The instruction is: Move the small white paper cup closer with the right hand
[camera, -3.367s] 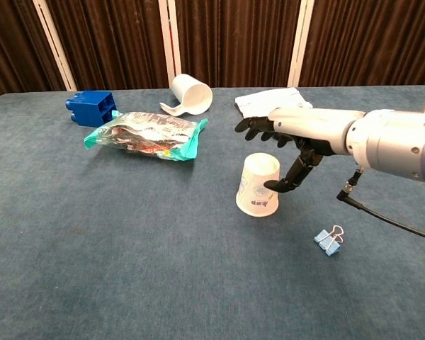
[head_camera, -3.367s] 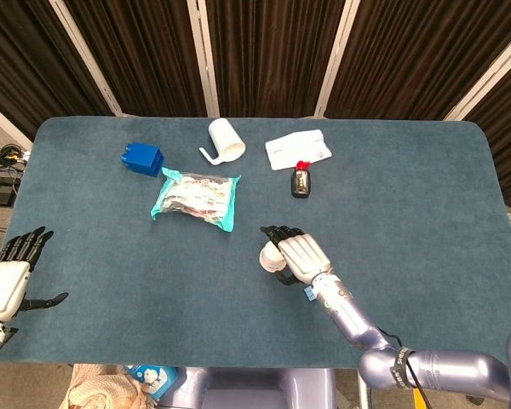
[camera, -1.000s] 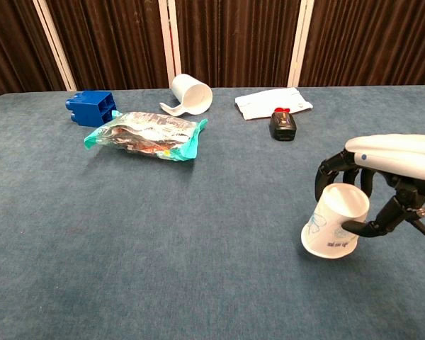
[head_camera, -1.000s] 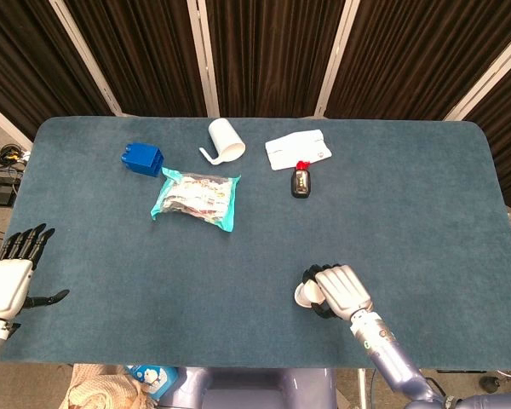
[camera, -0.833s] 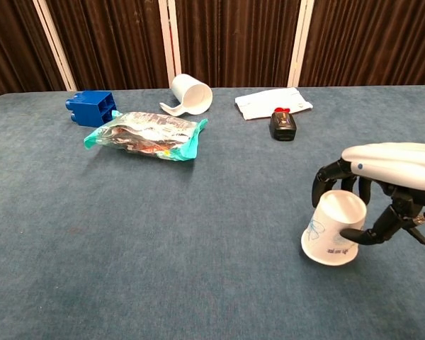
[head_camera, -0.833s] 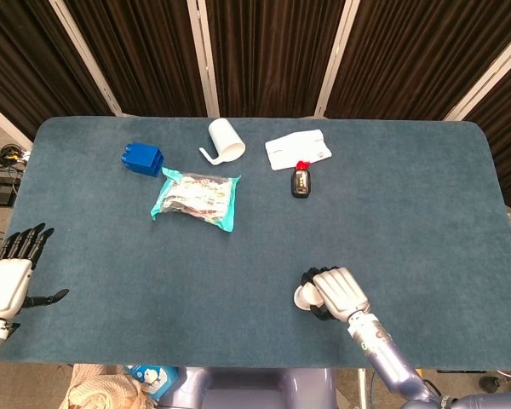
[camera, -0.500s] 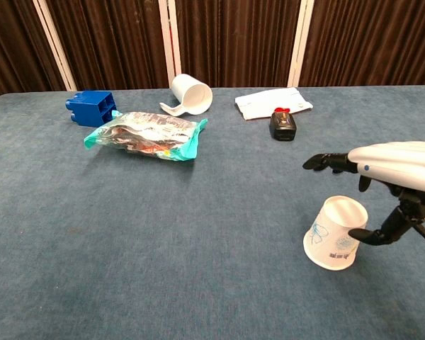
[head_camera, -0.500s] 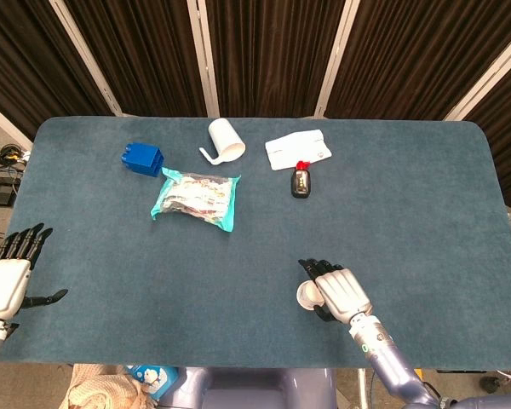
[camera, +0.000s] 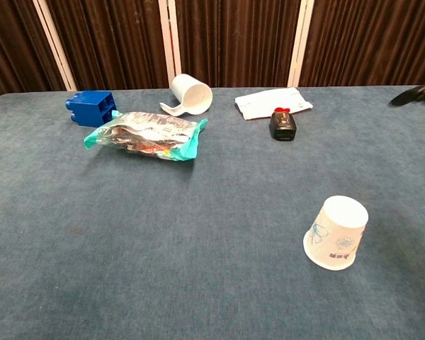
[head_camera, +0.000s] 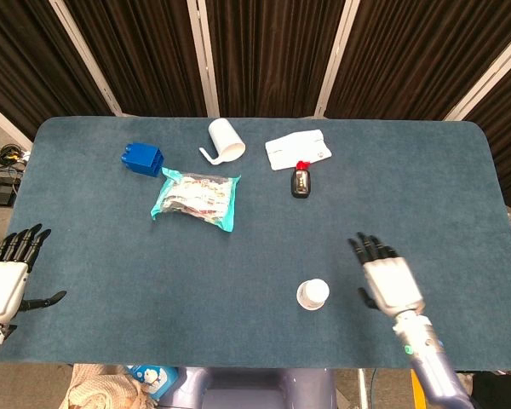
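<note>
Cup position: the cup point(head_camera: 312, 294) stands upside down on the desk point(head_camera: 443, 196), near the front edge and a little right of centre, touching nothing.
Cup axis: upright, wide rim down and narrow base up; in the chest view the cup point(camera: 335, 233) sits square on its rim with blue print on its side.
Cup to right robot hand: the cup lies to the left of the right robot hand point(head_camera: 389, 282), at about the same depth on the desk, near it but apart, with bare desk between them.
Nearer hand: the right one by far; the left robot hand point(head_camera: 5, 279) hangs off the desk's left edge, well apart from the cup.
Right robot hand state: fingers point(head_camera: 368, 248) spread and pointing away from the robot, holding nothing, touching nothing; in the chest view only dark fingertips show at the right edge.
Left robot hand state: fingers spread, empty.
Task judgement: the cup already sits close to the robot and is let go; the move looks done, with at most a retreat of the right arm left.
</note>
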Controlling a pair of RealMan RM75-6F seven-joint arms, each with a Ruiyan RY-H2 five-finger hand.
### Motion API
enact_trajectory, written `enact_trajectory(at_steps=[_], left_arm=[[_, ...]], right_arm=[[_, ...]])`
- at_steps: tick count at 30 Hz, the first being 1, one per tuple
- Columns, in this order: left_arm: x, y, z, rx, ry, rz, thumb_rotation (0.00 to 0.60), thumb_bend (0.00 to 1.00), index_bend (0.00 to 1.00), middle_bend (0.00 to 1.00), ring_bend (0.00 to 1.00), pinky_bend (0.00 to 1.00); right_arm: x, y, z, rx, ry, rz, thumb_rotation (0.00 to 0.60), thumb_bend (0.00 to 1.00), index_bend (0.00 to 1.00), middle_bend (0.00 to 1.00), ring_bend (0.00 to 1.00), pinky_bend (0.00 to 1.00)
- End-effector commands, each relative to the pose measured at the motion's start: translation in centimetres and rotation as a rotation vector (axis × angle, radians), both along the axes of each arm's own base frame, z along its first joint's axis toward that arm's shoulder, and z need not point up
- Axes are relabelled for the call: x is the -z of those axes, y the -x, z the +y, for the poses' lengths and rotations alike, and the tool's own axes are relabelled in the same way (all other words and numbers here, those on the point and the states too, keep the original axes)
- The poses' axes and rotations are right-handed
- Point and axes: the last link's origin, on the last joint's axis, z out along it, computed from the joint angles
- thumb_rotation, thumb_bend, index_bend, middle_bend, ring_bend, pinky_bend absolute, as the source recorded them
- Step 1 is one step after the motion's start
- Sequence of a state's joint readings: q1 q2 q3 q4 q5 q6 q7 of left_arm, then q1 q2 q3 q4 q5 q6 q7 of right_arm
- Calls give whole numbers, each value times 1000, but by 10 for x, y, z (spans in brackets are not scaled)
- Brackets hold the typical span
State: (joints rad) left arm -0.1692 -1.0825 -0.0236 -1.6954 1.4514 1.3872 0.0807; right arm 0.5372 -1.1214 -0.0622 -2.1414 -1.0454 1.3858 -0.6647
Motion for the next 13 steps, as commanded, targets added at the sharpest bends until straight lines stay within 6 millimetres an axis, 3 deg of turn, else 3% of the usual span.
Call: enact_trajectory(at_steps=[1,6,13], left_arm=[[0,0,-3,8,-6,5,600,42,0,0,0,17],[-1,1,-5,17,-16,11,600,42,0,0,0,17],[-2,4,-9,18,-25,19,600,41,0,0,0,17]], right_arm=[[-36,40,19,40,158,-4,600,358,0,0,14,178],[-66,86,46,122,269,-61,600,359,0,0,0,165],[-90,128,75,201,348,-117,600,358,0,0,0,148]])
